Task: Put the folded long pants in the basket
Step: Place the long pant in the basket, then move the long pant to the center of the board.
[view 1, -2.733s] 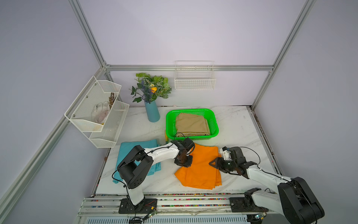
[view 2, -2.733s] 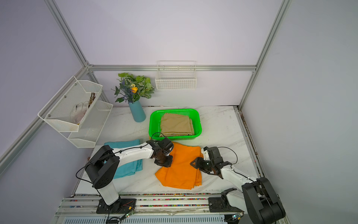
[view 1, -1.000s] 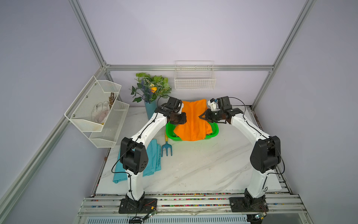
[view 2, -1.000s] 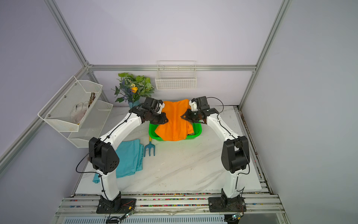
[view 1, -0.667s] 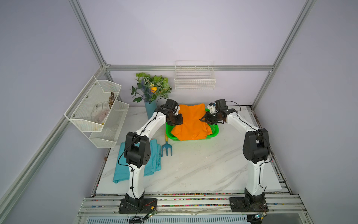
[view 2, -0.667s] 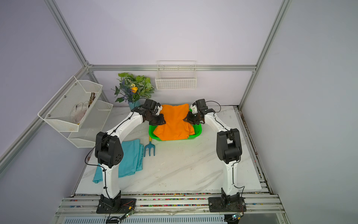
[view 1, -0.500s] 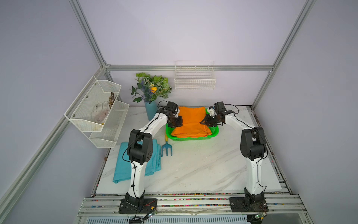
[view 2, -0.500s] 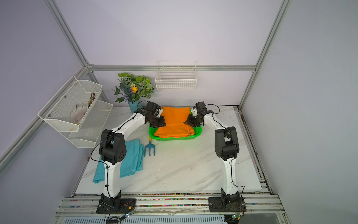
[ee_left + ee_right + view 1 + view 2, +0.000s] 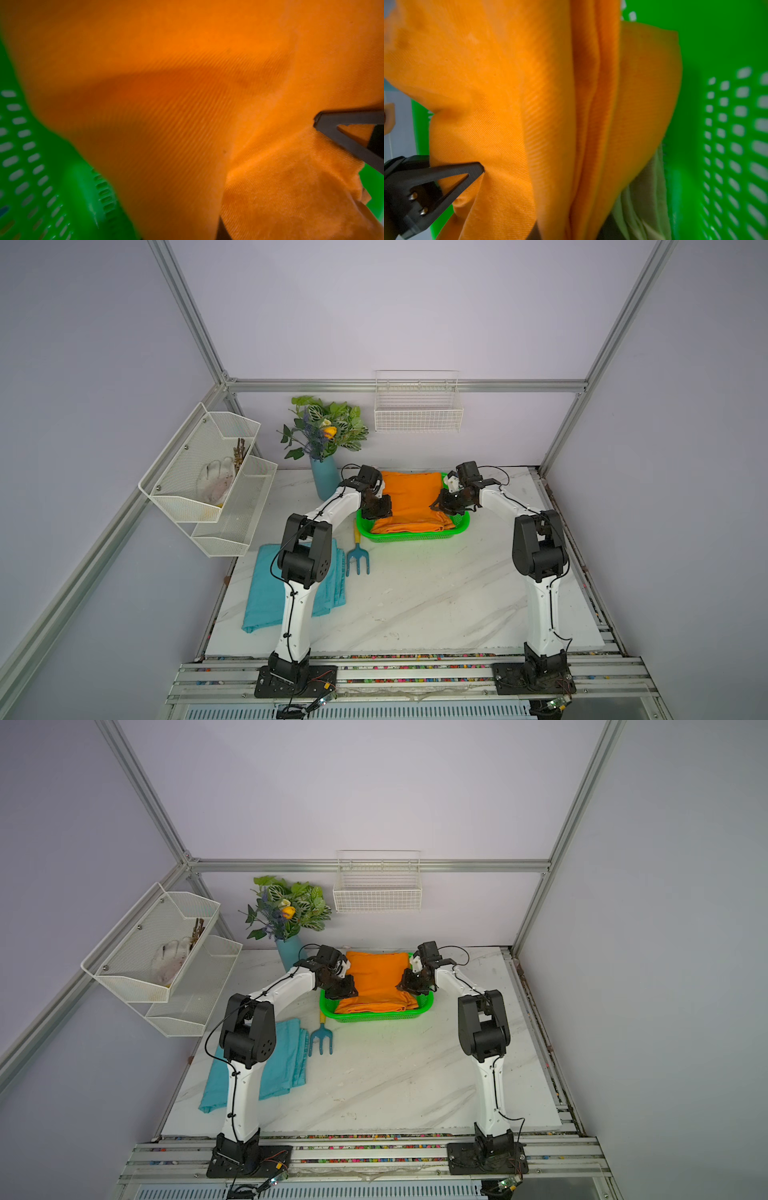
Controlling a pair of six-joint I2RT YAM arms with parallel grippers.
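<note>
The orange folded long pants [image 9: 411, 497] lie in the green basket [image 9: 411, 536] at the back of the table, on top of the tan pair, of which a pale edge [image 9: 643, 197] shows in the right wrist view. My left gripper [image 9: 380, 510] is shut on the orange cloth's left edge. My right gripper [image 9: 446, 506] is shut on its right edge. In both wrist views orange cloth [image 9: 187, 104] fills the picture, with one dark finger [image 9: 436, 172] pressed into it. The teal pants [image 9: 266, 593] lie on the table at the left, partly behind the left arm.
A blue garden fork [image 9: 357, 558] lies just left of the basket's front corner. A blue vase with a plant [image 9: 324, 481] stands behind the left gripper. A white wire wall basket [image 9: 417, 414] and a two-tier mesh rack [image 9: 212, 481] hang on the walls.
Both arms lifted the orange pants from the table's front, carried them back and lowered them into the basket over the tan pair. The garden fork now lies uncovered.
</note>
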